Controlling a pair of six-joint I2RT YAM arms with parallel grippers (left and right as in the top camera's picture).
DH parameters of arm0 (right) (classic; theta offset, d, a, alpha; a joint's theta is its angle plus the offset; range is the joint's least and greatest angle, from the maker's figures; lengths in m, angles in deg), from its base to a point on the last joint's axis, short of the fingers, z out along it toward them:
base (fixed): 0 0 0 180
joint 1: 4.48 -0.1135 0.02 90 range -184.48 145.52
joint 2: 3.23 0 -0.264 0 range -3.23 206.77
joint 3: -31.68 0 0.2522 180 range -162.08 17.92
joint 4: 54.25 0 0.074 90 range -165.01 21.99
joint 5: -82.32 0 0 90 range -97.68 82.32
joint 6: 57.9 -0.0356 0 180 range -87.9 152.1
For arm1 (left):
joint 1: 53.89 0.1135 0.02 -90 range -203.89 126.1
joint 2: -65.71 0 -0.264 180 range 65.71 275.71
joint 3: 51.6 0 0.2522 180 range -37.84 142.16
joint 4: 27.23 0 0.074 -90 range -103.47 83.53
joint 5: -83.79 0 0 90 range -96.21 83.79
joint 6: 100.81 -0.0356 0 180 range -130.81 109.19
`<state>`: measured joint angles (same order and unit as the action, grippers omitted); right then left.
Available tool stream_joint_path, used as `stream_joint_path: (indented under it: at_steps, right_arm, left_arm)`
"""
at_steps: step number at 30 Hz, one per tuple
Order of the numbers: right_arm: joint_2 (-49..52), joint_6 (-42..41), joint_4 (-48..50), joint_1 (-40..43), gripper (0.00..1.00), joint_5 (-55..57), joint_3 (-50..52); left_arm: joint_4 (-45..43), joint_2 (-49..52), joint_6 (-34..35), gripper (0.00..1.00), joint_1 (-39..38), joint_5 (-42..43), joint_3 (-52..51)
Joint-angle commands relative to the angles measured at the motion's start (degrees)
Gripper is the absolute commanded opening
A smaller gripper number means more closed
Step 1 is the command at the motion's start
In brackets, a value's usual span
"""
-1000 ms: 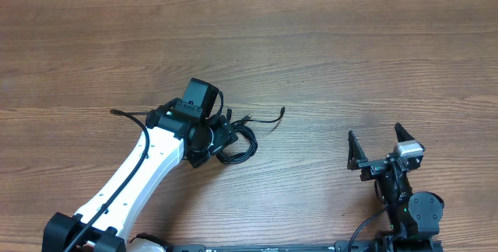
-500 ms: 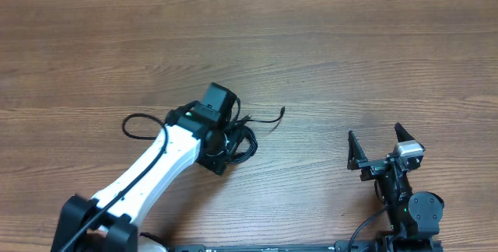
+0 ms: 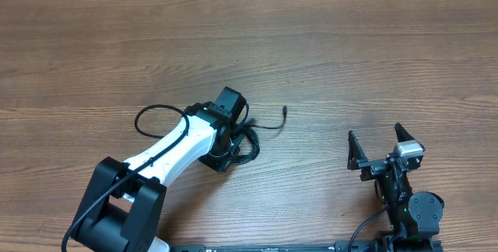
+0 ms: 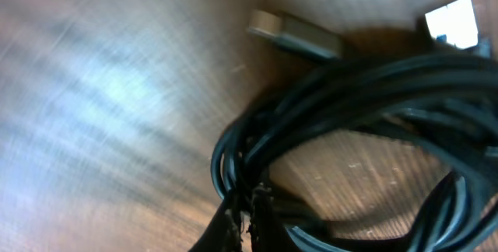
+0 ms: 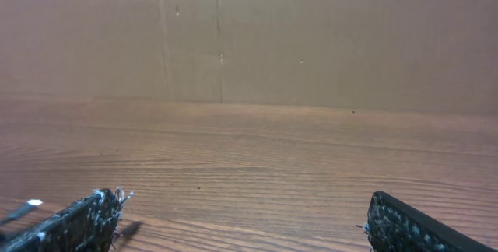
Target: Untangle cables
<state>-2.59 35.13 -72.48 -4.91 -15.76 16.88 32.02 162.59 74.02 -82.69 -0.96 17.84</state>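
Note:
The cables (image 3: 246, 141) lie as a small black coil at mid-table, mostly hidden under my left wrist. One loose strand runs right to a small plug (image 3: 285, 112). In the left wrist view the coil (image 4: 350, 89) fills the lower right of the frame, with two metal-tipped plugs (image 4: 296, 36) above it. My left gripper (image 4: 247, 217) is shut, its tips pinched on the coil's near bend. Far from the coil, my right gripper (image 3: 381, 148) stands near the front right edge. It is wide open (image 5: 245, 221) with only bare wood between its fingers (image 5: 78, 225).
The left arm's own thick black wire (image 3: 145, 120) loops out to the left of the wrist. A brown cardboard wall (image 5: 233, 34) stands behind the wooden table (image 3: 350, 50).
My left wrist has swung right and turned over the coil, and its jaws have closed at the coil's bend. The right arm has not moved.

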Motion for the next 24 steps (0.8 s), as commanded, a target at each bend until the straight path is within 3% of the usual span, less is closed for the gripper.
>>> stream_joint_path:
  at_steps: [1,4,8,12,13,14,17,19,22,24]
  right_arm:
    - [-0.2,0.3,0.2,-0.2,1.00,0.5,0.5]
    - [-0.2,0.3,0.3,-0.2,1.00,0.5,0.5]
    - [-0.2,0.3,0.2,-0.2,1.00,0.5,0.5]
    - [-0.2,0.3,0.2,-0.2,1.00,0.5,0.5]
    - [-0.2,0.3,0.2,-0.2,1.00,0.5,0.5]
    - [-0.2,0.3,0.2,-0.2,1.00,0.5,0.5]
    - [-0.2,0.3,0.3,-0.2,1.00,0.5,0.5]
    - [-0.2,0.3,0.2,-0.2,1.00,0.5,0.5]
    - [-0.2,0.3,0.2,-0.2,1.00,0.5,0.5]
    - [-0.2,0.3,0.3,-0.2,1.00,0.5,0.5]
  left_arm:
    - [-4.4,0.4,-20.3,0.04,0.0,-7.5,0.8]
    - [-7.0,0.3,-40.4,0.04,0.9,-8.0,2.4]
    - [-3.7,0.2,-65.5,0.04,1.5,-8.4,7.7]
    - [0.3,0.2,-76.2,0.06,1.4,-9.0,12.8]
    - [0.7,0.2,-77.3,0.08,1.5,-9.3,13.7]
    - [0.7,0.2,-77.4,0.18,1.5,-9.9,14.2]
    - [0.6,0.2,-77.1,0.80,1.4,-10.3,14.8]
    - [1.0,0.2,-75.5,0.91,1.4,-10.3,14.8]
    - [2.1,0.2,-70.2,0.96,1.5,-10.3,14.8]
    - [3.7,0.2,-62.3,1.00,1.5,-9.7,14.8]
